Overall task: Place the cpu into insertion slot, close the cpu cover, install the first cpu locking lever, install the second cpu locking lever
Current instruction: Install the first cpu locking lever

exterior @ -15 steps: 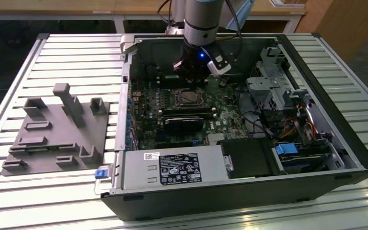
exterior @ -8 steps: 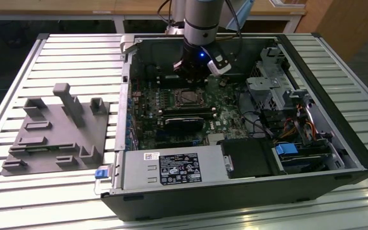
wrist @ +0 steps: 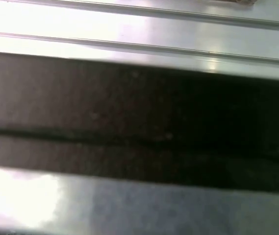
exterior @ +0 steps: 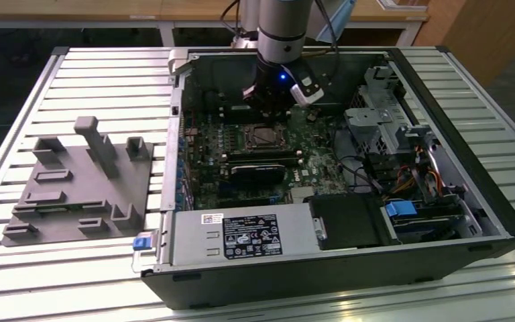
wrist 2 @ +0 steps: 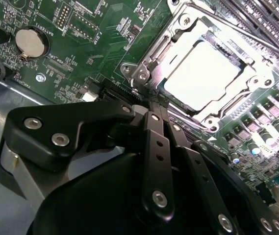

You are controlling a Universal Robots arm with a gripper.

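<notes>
The cpu (wrist 2: 203,73) lies flat in the insertion slot (exterior: 262,136) on the green board, its silvery top glaring under the light. The cpu cover (wrist 2: 151,66), a metal frame with a square window, is down around the chip. My gripper (wrist 2: 155,108) is low over the board at the near corner of the socket, its black fingers (wrist 2: 154,147) pressed together with nothing visible between them. In the exterior view my gripper (exterior: 273,107) hangs inside the open computer case, just behind the socket. Whether the tips touch a locking lever is hidden by the fingers.
A coin battery (wrist 2: 31,41) sits on the board beside the gripper. A black card (exterior: 257,171) lies in front of the socket, a power supply (exterior: 239,236) at the case front, and a drive cage (exterior: 378,124) at the exterior view's right. A grey fixture (exterior: 78,181) stands on the slatted table.
</notes>
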